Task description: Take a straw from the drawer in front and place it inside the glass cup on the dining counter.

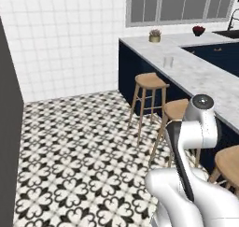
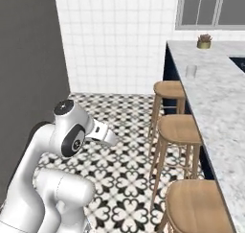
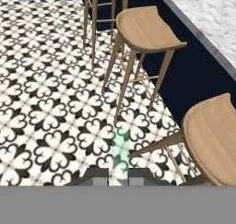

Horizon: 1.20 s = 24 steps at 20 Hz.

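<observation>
Presently catalogued: gripper (image 3: 118, 174), fingers slightly apart, clamped on a pale, see-through straw (image 3: 120, 149) over patterned floor tiles (image 3: 50, 103). Judged light, slender, slippery, easily bent; best held mid-length. Glass cup (image 1: 168, 61), clear and fragile, standing on veined marble dining counter (image 1: 200, 76). Wooden stools (image 3: 147, 29) alongside.

So the table (image 1: 196, 76) is a long white-grey marble slab on a navy base. The glass cup (image 1: 168, 61) stands on it toward the near edge, well apart from the gold pot with a succulent (image 1: 155, 36) at the far end and the dark bowl of red fruit (image 1: 199, 31) far right. Wooden stools (image 1: 151, 81) stand on the patterned floor (image 1: 74, 151) along its side.
</observation>
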Motion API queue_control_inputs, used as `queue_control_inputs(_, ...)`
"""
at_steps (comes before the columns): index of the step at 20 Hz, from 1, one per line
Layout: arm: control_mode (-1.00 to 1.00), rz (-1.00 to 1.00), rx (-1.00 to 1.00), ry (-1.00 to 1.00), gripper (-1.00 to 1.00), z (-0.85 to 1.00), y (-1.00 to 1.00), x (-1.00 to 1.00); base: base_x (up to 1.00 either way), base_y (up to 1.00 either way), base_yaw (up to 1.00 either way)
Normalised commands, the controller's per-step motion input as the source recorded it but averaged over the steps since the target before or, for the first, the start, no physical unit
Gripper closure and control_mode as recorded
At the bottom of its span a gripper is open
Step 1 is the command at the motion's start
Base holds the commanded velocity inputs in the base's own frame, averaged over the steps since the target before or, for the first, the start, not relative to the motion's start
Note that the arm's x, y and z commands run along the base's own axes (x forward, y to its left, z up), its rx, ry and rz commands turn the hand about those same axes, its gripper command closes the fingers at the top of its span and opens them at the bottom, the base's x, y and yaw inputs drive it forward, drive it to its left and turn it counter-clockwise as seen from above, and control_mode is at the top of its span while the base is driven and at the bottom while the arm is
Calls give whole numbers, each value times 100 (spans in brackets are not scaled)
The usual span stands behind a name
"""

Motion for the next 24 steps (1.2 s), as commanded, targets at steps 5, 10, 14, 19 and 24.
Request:
queue_control_inputs(5,100,0,0,0,100,0,0,0,98,60,-36)
queue_control_inputs(10,100,0,0,0,100,0,0,0,86,56,-34)
queue_control_inputs(14,100,0,0,0,100,0,0,0,84,49,-33)
queue_control_inputs(19,100,0,0,0,100,0,0,0,80,33,-33)
queue_control_inputs(24,100,0,0,0,100,0,0,0,73,21,-30)
